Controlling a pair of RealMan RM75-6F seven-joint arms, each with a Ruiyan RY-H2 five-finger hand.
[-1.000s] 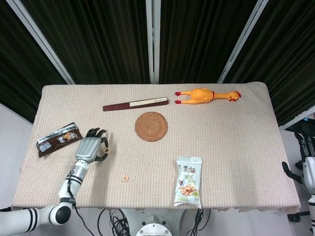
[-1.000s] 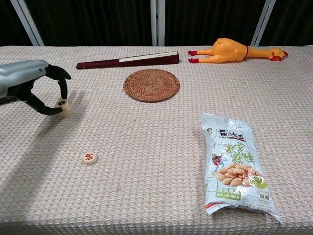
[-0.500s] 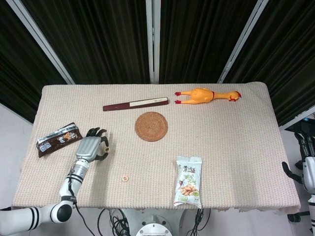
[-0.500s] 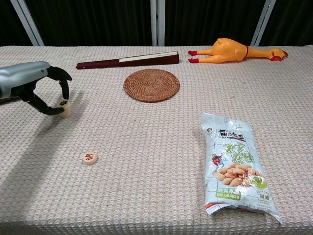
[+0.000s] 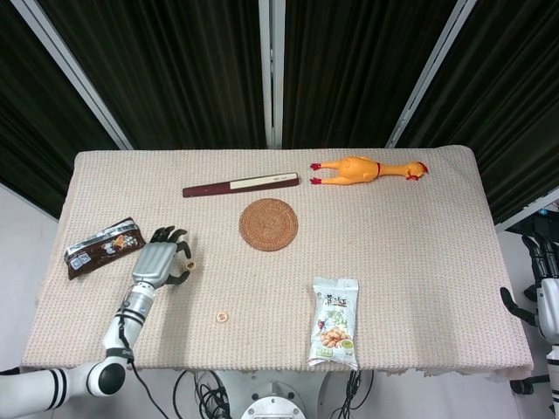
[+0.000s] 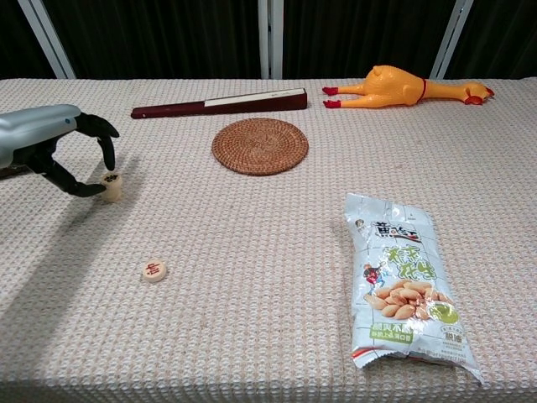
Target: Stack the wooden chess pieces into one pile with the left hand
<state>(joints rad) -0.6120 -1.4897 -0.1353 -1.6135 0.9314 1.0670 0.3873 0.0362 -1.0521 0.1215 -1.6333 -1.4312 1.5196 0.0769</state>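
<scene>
A short stack of wooden chess pieces [image 6: 111, 186] stands on the left of the cloth-covered table [image 6: 268, 218]; the head view shows this stack [image 5: 187, 264] too. My left hand [image 6: 50, 147] arches over its left side. The thumb tip lies beside the stack's base, and the forefinger hovers just above the top piece with a small gap. That top face, with its dark character, is uncovered. One loose chess piece [image 6: 153, 270] with a red character lies flat nearer the front edge, seen from the head as piece [image 5: 223, 317]. My right hand [image 5: 543, 292] hangs off the table's right edge.
A round woven coaster [image 6: 260, 145] lies mid-table, with a dark red folded fan [image 6: 220, 102] behind it and a rubber chicken [image 6: 403, 86] at the back right. A peanut bag [image 6: 407, 285] lies front right. A dark snack packet [image 5: 103, 246] sits at the left edge.
The left hand's forefinger has lifted off the top of the stack, and the hand has drawn slightly back to the left. The stack stays in place.
</scene>
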